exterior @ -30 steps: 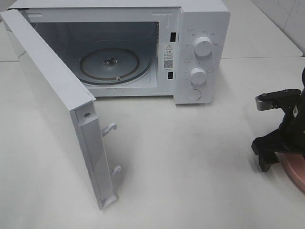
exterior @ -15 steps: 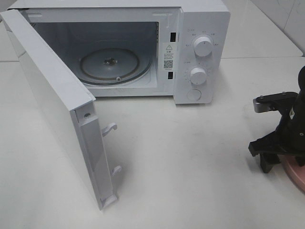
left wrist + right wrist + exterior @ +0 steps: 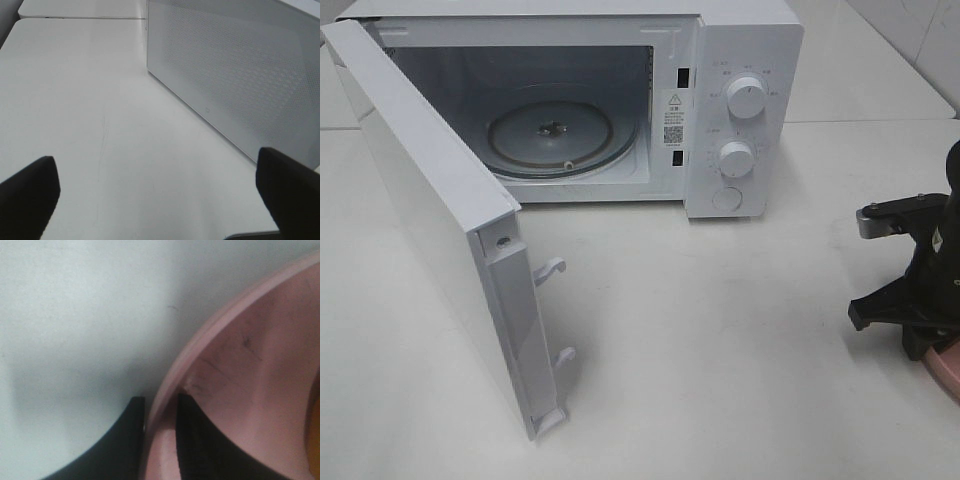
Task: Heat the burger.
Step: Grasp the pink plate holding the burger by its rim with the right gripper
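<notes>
The white microwave (image 3: 740, 110) stands at the back with its door (image 3: 440, 220) swung wide open and its glass turntable (image 3: 560, 135) bare. My right gripper (image 3: 920, 345) is low at the table's right edge. In the right wrist view its black fingers (image 3: 200, 450) straddle the rim of the pink plate (image 3: 240, 370) and pinch it, one inside and one outside. The plate's edge also shows in the high view (image 3: 948, 368). The burger is out of view, apart from an orange-yellow sliver at the frame edge that I cannot identify. My left gripper (image 3: 157, 195) is open and empty.
The open door juts far forward over the left half of the white table (image 3: 720, 330), with two latch hooks (image 3: 552, 268) on its free edge. The left wrist view shows the door's meshed outer face (image 3: 235, 75) close by. Two knobs (image 3: 747, 97) sit on the microwave's panel.
My right gripper has closed on the plate's rim. The microwave and its door have not moved.
</notes>
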